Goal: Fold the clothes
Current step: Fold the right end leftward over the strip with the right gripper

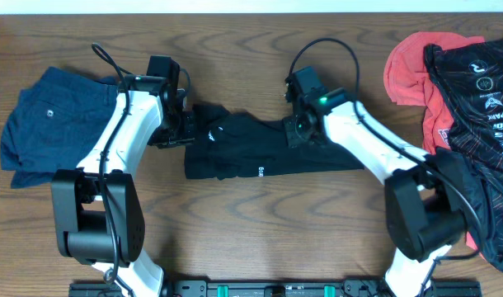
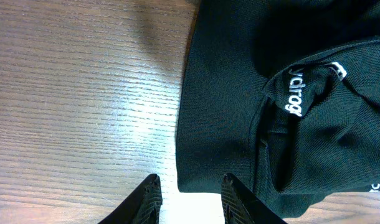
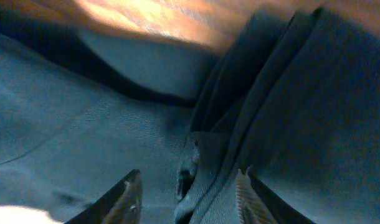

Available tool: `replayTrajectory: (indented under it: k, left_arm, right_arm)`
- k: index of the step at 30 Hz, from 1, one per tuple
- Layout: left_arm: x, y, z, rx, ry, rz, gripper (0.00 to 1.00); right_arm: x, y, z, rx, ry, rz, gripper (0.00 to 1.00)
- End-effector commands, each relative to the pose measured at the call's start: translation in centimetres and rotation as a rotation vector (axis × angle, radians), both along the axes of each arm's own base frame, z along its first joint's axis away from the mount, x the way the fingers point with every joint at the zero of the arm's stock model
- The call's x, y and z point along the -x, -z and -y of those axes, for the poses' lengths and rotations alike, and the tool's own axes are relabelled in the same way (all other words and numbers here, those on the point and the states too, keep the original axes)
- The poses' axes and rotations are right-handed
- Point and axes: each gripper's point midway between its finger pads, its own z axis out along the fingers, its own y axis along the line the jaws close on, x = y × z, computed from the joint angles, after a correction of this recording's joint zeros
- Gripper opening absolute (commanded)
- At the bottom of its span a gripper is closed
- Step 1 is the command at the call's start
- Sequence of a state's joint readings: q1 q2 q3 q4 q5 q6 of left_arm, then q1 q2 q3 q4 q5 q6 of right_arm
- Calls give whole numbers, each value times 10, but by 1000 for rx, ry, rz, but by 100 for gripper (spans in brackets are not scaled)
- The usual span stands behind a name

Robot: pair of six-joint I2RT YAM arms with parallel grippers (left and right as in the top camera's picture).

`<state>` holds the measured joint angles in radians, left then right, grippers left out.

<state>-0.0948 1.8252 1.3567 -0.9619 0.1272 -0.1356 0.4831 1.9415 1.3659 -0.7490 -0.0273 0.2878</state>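
Black and soft, the garment (image 1: 260, 153) lies under both pairs of jaws. The left jaws stand apart across its edge, one finger over bare wood. The right jaws stand apart above a raised fold and grip nothing. The garment lies crumpled in the middle of the tabletop (image 1: 260, 239), between the two arms. It looks light and limp, so I judge a hem or corner the best hold, because a thick bunch may slip.

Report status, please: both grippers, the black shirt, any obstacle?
Left gripper open, fingers astride edge of black shirt. Right gripper open over a fold. Shirt rumpled, not yet folded. Blue shorts and clothes pile lie aside.
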Motion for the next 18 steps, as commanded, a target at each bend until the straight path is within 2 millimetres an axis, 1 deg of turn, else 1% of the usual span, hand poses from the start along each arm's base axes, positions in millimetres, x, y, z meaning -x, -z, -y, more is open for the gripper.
replayTrajectory:
  k: [1, 3, 6, 7, 9, 11, 12, 18]
  left_arm:
    - [2, -1, -3, -3, -18, -1, 34]
    - [2, -1, -3, -3, -18, -1, 34]
    - [2, -1, -3, -3, -18, 0, 34]
    - [2, -1, -3, -3, -18, 0, 34]
    - [2, -1, -3, -3, -18, 0, 34]
    - [2, -1, -3, -3, -18, 0, 34]
    - [2, -1, -3, -3, -18, 0, 34]
    - [2, -1, -3, -3, -18, 0, 34]
  right_arm:
    - [7, 19, 10, 100, 71, -22, 43]
    - [9, 23, 17, 139, 111, -29, 37]
    - [10, 23, 28, 184, 169, -28, 29]
    - [11, 23, 30, 191, 177, -27, 26]
    - [11, 23, 31, 198, 180, -29, 22]
    - [13, 23, 32, 204, 179, -37, 4]
    - [14, 23, 33, 206, 179, -40, 1]
    - [28, 21, 36, 219, 154, -94, 1]
